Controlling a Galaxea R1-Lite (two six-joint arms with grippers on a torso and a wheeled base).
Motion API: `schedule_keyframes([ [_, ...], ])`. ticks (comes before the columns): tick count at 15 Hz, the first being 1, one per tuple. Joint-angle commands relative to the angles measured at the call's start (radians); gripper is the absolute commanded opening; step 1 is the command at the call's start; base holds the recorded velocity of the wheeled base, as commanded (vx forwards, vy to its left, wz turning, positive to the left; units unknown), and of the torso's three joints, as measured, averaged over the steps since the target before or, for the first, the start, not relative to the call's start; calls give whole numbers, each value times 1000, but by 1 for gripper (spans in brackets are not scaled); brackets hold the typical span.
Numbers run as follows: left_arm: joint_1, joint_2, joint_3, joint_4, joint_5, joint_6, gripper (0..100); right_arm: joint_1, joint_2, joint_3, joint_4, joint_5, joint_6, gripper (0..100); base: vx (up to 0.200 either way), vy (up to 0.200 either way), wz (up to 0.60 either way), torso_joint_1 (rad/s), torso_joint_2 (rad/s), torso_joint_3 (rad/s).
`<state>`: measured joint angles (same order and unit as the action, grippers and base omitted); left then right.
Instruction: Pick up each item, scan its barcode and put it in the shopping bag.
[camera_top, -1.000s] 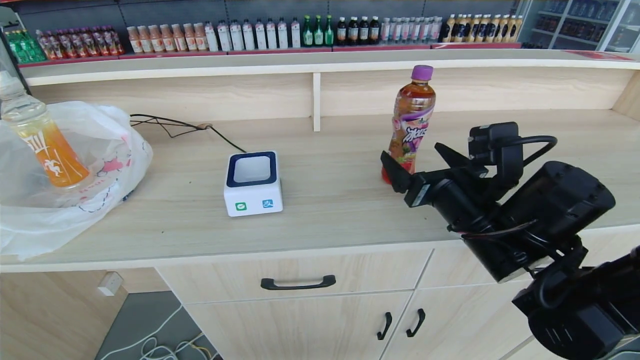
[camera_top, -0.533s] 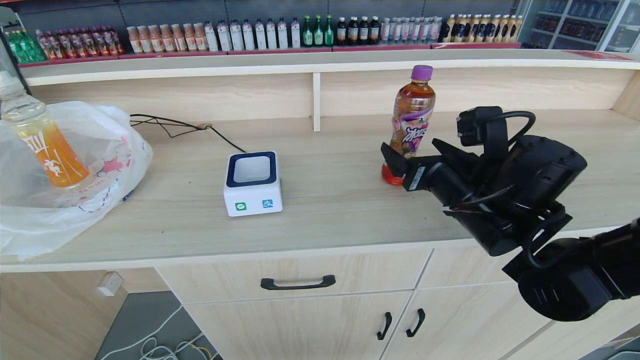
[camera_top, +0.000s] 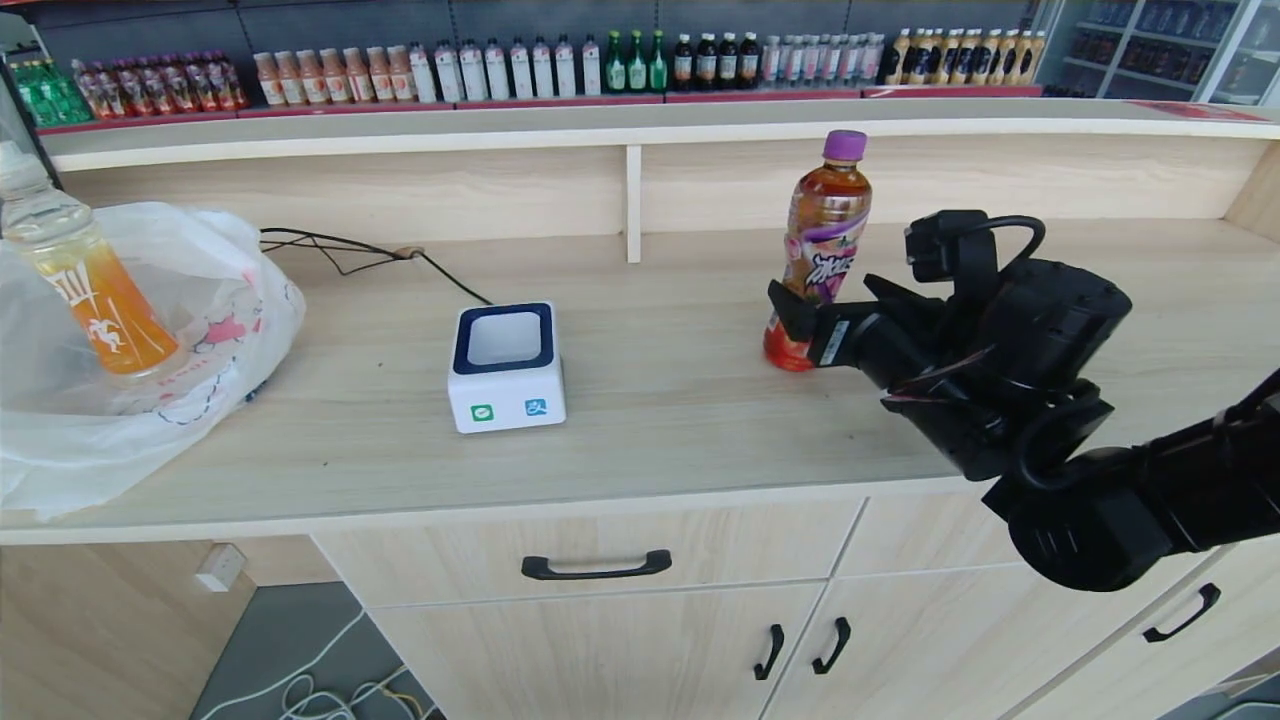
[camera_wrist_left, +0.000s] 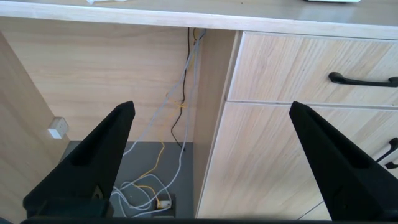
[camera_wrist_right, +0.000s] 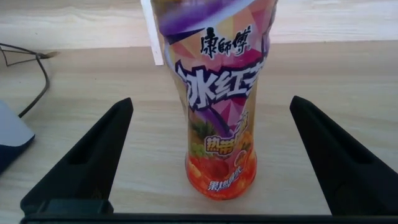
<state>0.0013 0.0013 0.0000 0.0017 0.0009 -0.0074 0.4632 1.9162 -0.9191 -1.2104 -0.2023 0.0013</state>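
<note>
A tea bottle (camera_top: 822, 235) with a purple cap stands upright on the wooden counter (camera_top: 650, 400), right of centre. My right gripper (camera_top: 835, 310) is open just short of the bottle, not touching it. In the right wrist view the bottle (camera_wrist_right: 214, 106) stands ahead of the spread fingers of my right gripper (camera_wrist_right: 211, 165). A white scanner (camera_top: 505, 367) with a dark blue rim sits mid-counter. At the far left lies a white shopping bag (camera_top: 200, 330) holding an orange drink bottle (camera_top: 85, 280). My left gripper (camera_wrist_left: 211, 162) is open, in front of the counter, facing the cabinet fronts.
A black cable (camera_top: 350, 255) runs from the scanner toward the back left. A low wooden back ledge with a divider (camera_top: 632, 205) borders the counter. Drawers and doors with black handles (camera_top: 596, 568) lie under the counter's front edge. Shelves of bottles stand far behind.
My right gripper has moved forward toward the tea bottle, so its fingers are now just short of it. The bottle, scanner and bag have stayed put.
</note>
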Motion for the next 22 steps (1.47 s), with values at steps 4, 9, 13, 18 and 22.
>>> schedule_keyframes([
  [4, 0, 0, 0, 0, 1, 0, 100, -20, 83, -95, 6, 31, -4, 100, 0, 0, 0, 0, 0, 0],
  [9, 0, 0, 0, 0, 1, 0, 100, -31, 98, -159, 60, 54, -6, 100, 0, 0, 0, 0, 0, 0],
  [13, 0, 0, 0, 0, 1, 0, 100, -41, 118, -247, 121, 61, -15, 100, 0, 0, 0, 0, 0, 0],
  [18, 0, 0, 0, 0, 1, 0, 100, -43, 119, -326, 201, 80, -21, 100, 0, 0, 0, 0, 0, 0],
  [22, 0, 0, 0, 0, 1, 0, 100, -46, 126, -326, 201, 81, -37, 100, 0, 0, 0, 0, 0, 0],
])
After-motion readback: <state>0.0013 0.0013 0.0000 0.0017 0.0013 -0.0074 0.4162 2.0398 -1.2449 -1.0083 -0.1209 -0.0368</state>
